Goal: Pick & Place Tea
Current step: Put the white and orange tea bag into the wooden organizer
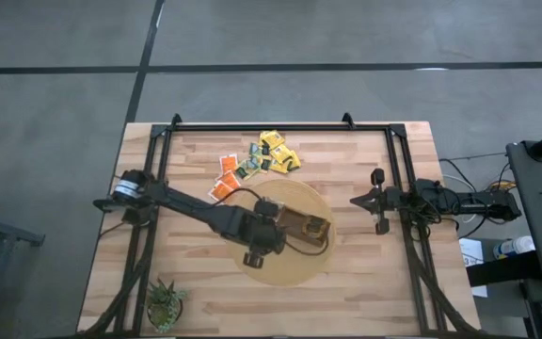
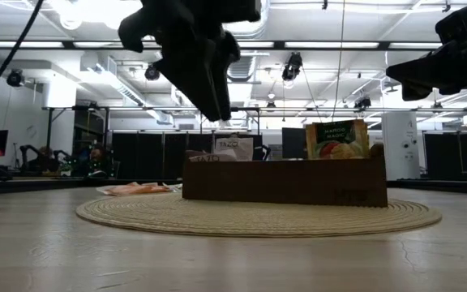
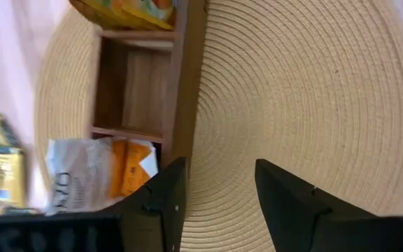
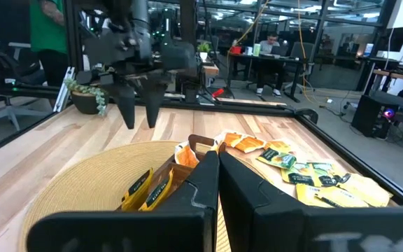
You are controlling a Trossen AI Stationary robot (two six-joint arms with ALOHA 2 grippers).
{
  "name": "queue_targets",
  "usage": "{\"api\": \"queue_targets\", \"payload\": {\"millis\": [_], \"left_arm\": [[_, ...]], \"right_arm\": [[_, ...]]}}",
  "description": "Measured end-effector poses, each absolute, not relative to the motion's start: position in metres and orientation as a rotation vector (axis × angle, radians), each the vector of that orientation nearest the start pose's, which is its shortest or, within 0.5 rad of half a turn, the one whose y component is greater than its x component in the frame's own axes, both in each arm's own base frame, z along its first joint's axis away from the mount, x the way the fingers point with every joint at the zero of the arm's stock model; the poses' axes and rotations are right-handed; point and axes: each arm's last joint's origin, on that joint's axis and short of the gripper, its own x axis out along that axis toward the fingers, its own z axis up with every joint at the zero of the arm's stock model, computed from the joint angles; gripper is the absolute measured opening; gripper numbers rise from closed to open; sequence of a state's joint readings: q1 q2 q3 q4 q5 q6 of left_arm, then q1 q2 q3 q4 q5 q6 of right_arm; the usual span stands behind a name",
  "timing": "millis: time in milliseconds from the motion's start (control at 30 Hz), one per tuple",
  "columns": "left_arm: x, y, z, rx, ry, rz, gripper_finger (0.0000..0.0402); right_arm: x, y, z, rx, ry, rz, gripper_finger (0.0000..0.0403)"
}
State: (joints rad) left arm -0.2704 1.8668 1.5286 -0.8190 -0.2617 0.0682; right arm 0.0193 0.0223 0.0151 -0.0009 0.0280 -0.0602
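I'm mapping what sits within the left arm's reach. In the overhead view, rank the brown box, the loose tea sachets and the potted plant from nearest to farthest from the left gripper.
The left gripper hangs open over the round mat.
1. Brown box: right beside it, on the mat.
2. Loose tea sachets: near the far edge.
3. Potted plant: at the table's near left corner.

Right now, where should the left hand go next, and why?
Probably back to the loose tea on the table. The left hand hangs open and empty above the mat, some sachets already stand in the box, and many lie outside it. The right hand waits shut at the side.
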Motion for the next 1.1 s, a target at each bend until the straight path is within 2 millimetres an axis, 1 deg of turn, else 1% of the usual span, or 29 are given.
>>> {"api": "queue_targets", "payload": {"millis": [100, 233, 333, 433, 733, 1100], "left_arm": [[0.375, -0.085, 0.237, 0.303, 1.144, -0.058, 0.0157], [0.374, -0.072, 0.224, 0.261, 1.180, -0.051, 0.0143], [0.373, -0.064, 0.214, 0.259, 1.187, -0.040, 0.0133], [0.373, -0.060, 0.210, 0.256, 1.187, -0.031, 0.0126], [0.375, -0.052, 0.210, 0.302, 1.172, 0.013, 0.0124], [0.378, -0.046, 0.208, 0.288, 1.151, 0.027, 0.0124]], "right_arm": [[0.098, 0.001, 0.167, -0.061, 0.008, -0.009, 0.0008], [0.098, 0.001, 0.167, -0.061, 0.009, -0.008, 0.0009], [0.098, 0.001, 0.167, -0.061, 0.009, -0.008, 0.0008], [0.098, 0.001, 0.167, -0.061, 0.009, -0.008, 0.0008], [0.098, 0.001, 0.167, -0.061, 0.008, -0.009, 0.0008], [0.098, 0.001, 0.167, -0.061, 0.008, -0.008, 0.0009]]}}
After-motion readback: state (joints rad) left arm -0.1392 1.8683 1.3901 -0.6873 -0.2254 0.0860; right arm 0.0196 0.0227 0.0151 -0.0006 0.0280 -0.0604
